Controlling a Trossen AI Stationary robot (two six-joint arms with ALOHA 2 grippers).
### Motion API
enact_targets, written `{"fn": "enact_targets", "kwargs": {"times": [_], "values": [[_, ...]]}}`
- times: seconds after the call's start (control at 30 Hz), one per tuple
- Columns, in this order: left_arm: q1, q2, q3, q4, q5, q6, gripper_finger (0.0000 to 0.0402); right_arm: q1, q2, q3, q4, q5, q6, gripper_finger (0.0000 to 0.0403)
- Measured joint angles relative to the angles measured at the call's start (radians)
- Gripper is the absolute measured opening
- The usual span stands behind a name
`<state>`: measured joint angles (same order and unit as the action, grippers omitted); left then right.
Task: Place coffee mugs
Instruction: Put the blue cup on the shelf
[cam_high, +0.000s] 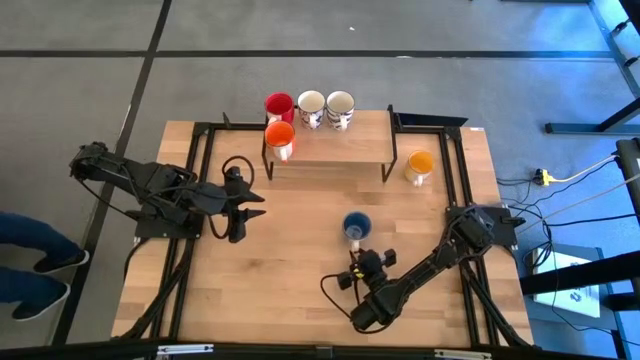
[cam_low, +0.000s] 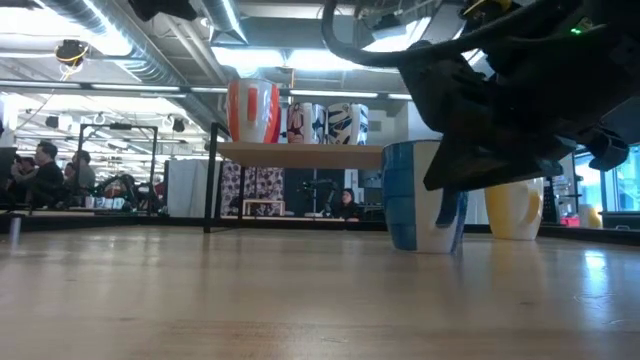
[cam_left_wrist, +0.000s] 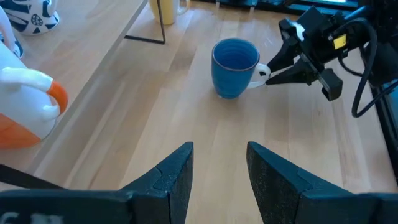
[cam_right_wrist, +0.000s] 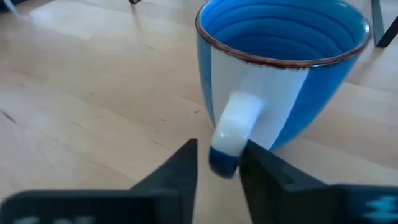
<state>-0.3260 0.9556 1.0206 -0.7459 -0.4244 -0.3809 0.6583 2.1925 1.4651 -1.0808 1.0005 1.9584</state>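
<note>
A blue mug (cam_high: 356, 226) stands upright on its base on the wooden table (cam_high: 290, 270), right of the middle. Its white handle points toward the near edge. My right gripper (cam_right_wrist: 221, 158) comes from the near side and is closing on that handle. My left gripper (cam_high: 252, 212) hangs open over the table's left middle, touching nothing, and looks across at the blue mug (cam_left_wrist: 235, 67). A red mug (cam_high: 278, 105), two white patterned mugs (cam_high: 325, 108) and an orange-red mug (cam_high: 280, 137) stand on a raised shelf (cam_high: 340, 150). A yellow-orange mug (cam_high: 420, 165) stands on the table. My right gripper has the lower end of the blue mug's handle (cam_right_wrist: 225, 149) between its two fingers. The fingers come slanting down from the table's near side, one on each side of the handle loop. The mug stands upright with its base on the table.
The low wooden shelf on black legs stands at the table's far middle, with a black frame (cam_high: 455, 170) along both sides of the table. There is bare tabletop between the two arms. A person's legs (cam_high: 30, 265) show at the left edge.
</note>
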Motion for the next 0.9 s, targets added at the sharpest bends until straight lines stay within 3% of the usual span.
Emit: {"fn": "enact_targets", "kwargs": {"times": [0.23,0.4,0.63,0.9], "values": [[0.000,0.000,0.000,-0.010,0.000,0.001,0.0144,-0.013,-0.002,0.000,0.017,-0.008,-0.011,0.0029],[0.000,0.000,0.000,-0.010,0.000,0.001,0.0144,-0.018,-0.002,0.000,0.016,-0.013,-0.079,0.0027],[0.000,0.000,0.000,-0.010,-0.001,0.001,0.0144,-0.017,-0.002,0.000,0.015,-0.016,-0.080,0.0005],[0.000,0.000,0.000,-0.010,-0.004,0.001,0.0144,-0.016,-0.002,-0.001,0.026,0.004,-0.083,0.0009]]}}
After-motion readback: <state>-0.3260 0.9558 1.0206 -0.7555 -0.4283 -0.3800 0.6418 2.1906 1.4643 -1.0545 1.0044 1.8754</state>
